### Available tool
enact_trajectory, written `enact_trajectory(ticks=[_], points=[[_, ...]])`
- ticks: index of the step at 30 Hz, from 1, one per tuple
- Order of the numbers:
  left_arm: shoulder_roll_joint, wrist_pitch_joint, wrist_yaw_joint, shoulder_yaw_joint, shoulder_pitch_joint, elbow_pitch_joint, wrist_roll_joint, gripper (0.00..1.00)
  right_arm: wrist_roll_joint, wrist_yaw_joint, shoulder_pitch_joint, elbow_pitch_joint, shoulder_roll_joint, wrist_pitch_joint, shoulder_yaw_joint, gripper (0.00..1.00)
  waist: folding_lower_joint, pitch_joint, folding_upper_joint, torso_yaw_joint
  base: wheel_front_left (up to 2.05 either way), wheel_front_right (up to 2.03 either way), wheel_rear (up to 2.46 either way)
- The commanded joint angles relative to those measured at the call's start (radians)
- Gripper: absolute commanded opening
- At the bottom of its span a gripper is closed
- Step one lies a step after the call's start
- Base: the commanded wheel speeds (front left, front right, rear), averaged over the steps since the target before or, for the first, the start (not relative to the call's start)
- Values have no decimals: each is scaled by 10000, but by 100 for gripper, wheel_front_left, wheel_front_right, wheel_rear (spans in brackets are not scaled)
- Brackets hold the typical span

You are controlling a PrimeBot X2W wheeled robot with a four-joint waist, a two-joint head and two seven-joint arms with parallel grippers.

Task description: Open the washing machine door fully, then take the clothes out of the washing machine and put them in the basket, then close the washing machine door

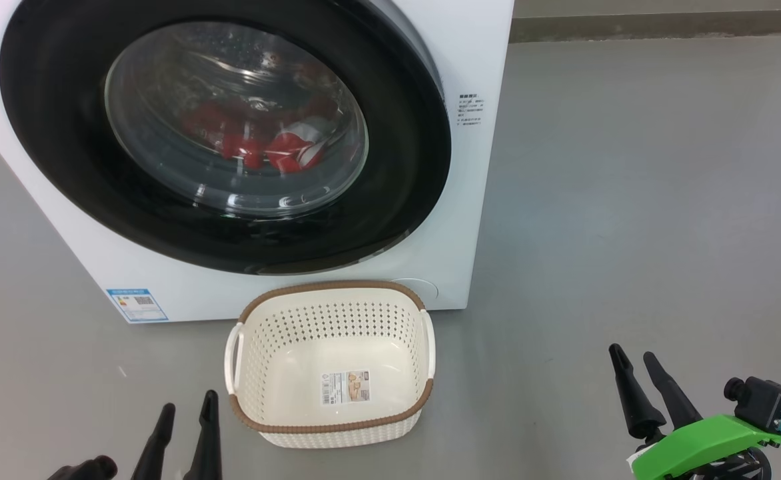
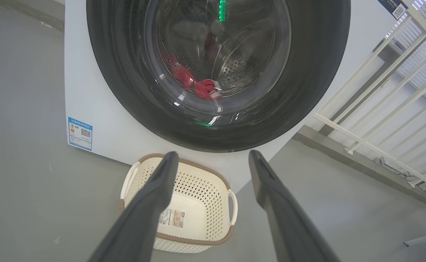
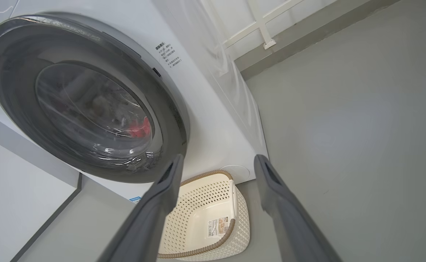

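Note:
The white washing machine (image 1: pixel 470 200) stands on the floor with its black-rimmed round door (image 1: pixel 50 133) against its front, a thin gap showing along the right rim. Red clothes (image 1: pixel 264 143) lie in the drum behind the glass and show as red clothes (image 2: pixel 195 82) in the left wrist view. The cream basket (image 1: pixel 334 297) sits empty on the floor in front of the machine. My left gripper (image 1: pixel 187 410) is open, low and left of the basket. To the basket's right, my right gripper (image 1: pixel 634 360) is open. Both hold nothing.
Grey floor (image 1: pixel 630 200) spreads to the right of the machine. A white railing (image 2: pixel 391 94) and a low kerb run behind the machine on that side. A blue label (image 1: pixel 137 305) marks the machine's lower left corner.

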State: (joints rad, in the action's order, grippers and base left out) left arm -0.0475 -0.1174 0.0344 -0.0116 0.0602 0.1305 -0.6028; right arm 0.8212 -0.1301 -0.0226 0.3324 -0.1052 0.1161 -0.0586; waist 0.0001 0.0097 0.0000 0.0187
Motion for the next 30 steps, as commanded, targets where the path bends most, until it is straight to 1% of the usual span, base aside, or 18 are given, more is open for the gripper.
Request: enact_trajectory(ticks=[1, 22, 30], points=[[-158, -190, -83, 157, -102, -401, 555, 100, -463, -5, -372, -269, -209, 212, -227, 100, -1, 3, 0, 1, 0, 0, 0], [-167, -781, -215, 151, 135, -789, 2893, 100, -2380, -5, -92, -470, -278, 799, -109, 100, -1, 29, 0, -43, 0, 0, 0], [-135, -1018, -129, 237, 219, -886, 3715, 100, -3168, -6, 82, -564, -253, 1035, -36, 100, -1, 68, 0, -56, 0, 0, 0]])
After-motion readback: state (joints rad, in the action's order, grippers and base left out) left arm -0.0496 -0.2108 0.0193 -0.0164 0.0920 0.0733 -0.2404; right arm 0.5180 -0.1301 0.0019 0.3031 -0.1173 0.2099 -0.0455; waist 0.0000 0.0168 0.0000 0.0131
